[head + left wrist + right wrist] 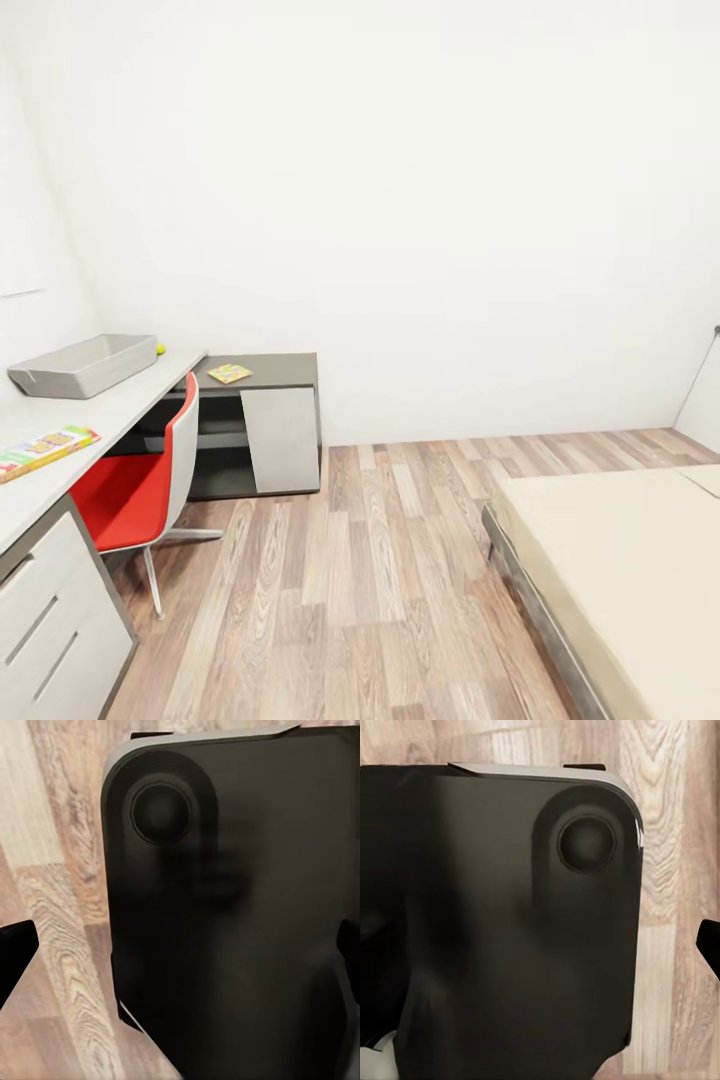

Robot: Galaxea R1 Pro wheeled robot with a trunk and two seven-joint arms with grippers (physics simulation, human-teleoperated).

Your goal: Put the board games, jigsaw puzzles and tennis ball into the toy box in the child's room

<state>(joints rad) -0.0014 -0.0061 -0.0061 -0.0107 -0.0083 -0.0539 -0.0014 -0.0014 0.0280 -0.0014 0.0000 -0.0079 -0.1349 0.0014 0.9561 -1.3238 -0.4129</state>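
Head view: shallow light-grey toy box [84, 364] sits on the long light-grey desk top [120, 410] by the wall. Small yellow-green tennis ball [160, 348] lies just beside the box's far corner. Yellow-green-red printed board game box [44, 450] lies flat on desk, nearer the camera, well apart from the bin. A thin multicoloured flat board [229, 373] rests on the lower dark-grey desk section [280, 368]; too small to tell if puzzle or game. Red-and-white swivel chair [140, 490] is tucked at desk. Beige mattress bed [620, 560] is across the wood-plank floor [380, 580], w/ no toys on the visible part. Wrist views: dark robot body panel [225, 922] over floor; black finger tips at frame edges, can't tell if spread or closed.
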